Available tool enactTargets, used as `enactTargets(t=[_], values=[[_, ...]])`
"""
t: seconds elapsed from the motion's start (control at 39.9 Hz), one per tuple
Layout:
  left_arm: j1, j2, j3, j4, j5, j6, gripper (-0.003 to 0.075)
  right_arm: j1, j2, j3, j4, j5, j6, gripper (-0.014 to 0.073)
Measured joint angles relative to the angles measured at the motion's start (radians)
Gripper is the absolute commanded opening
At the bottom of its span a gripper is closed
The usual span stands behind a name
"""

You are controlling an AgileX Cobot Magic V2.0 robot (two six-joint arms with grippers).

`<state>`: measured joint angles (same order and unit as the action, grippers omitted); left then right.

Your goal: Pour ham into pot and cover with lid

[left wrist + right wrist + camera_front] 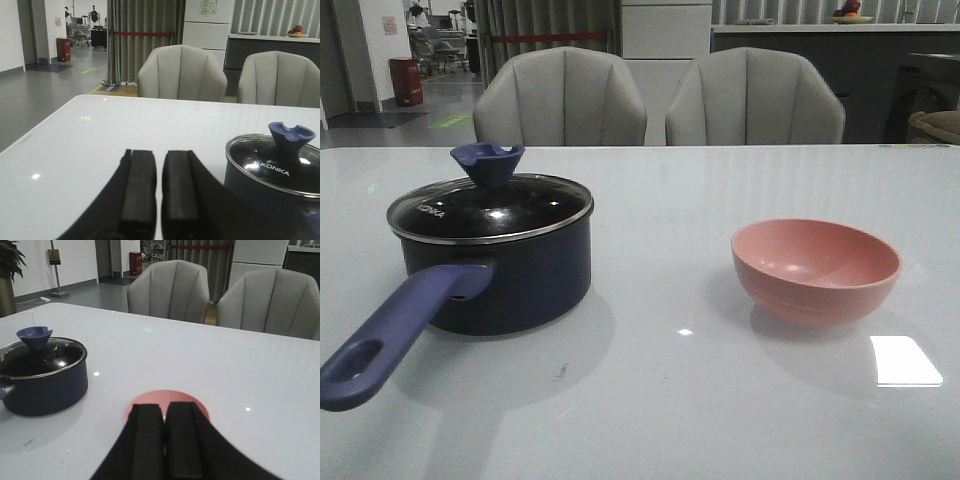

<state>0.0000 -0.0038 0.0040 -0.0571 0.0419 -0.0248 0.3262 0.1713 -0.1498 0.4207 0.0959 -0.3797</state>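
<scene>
The dark navy pot [510, 285] stands on the left of the white table, its long purple-blue handle [390, 335] pointing toward the near edge. The glass lid [490, 208] with its blue knob [487, 160] rests on the pot's rim. No ham shows; it is hidden or out of view, and the pink bowl [815, 270] on the right shows a bare inside. Neither gripper appears in the front view. My left gripper [159, 156] is shut on nothing, low beside the pot [260, 195] and lid [272, 162]. My right gripper [164, 409] is shut and empty, just in front of the bowl [148, 399].
Two grey chairs [560, 100] [755, 100] stand behind the table's far edge [640, 148]. A bright rectangular reflection [905, 360] lies on the tabletop near the bowl.
</scene>
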Motion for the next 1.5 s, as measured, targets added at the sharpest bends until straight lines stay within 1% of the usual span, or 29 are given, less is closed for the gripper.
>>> enactTargets(t=[0.95, 1.05, 1.13, 1.18, 1.28, 1.33, 1.45, 1.5], values=[[0.0, 0.0, 0.0, 0.0, 0.0, 0.0, 0.0132, 0.0, 0.0, 0.002, 0.0, 0.0, -0.001, 0.0145], [0.0, 0.0, 0.0, 0.0, 0.0, 0.0, 0.0132, 0.0, 0.0, 0.017, -0.058, -0.006, 0.002, 0.0145], [0.0, 0.0, 0.0, 0.0, 0.0, 0.0, 0.0132, -0.012, 0.0, 0.026, -0.13, -0.009, 0.053, 0.0145], [0.0, 0.0, 0.0, 0.0, 0.0, 0.0, 0.0132, -0.035, -0.004, 0.033, -0.207, -0.014, 0.107, 0.0145], [0.0, 0.0, 0.0, 0.0, 0.0, 0.0, 0.0132, -0.115, -0.017, 0.047, -0.341, -0.016, 0.23, 0.0145], [0.0, 0.0, 0.0, 0.0, 0.0, 0.0, 0.0132, -0.165, -0.03, 0.062, -0.378, -0.017, 0.276, 0.0145], [0.0, 0.0, 0.0, 0.0, 0.0, 0.0, 0.0132, -0.26, -0.088, 0.106, -0.421, -0.017, 0.349, 0.0145], [0.0, 0.0, 0.0, 0.0, 0.0, 0.0, 0.0132, -0.281, -0.121, 0.124, -0.43, -0.017, 0.364, 0.0145]])
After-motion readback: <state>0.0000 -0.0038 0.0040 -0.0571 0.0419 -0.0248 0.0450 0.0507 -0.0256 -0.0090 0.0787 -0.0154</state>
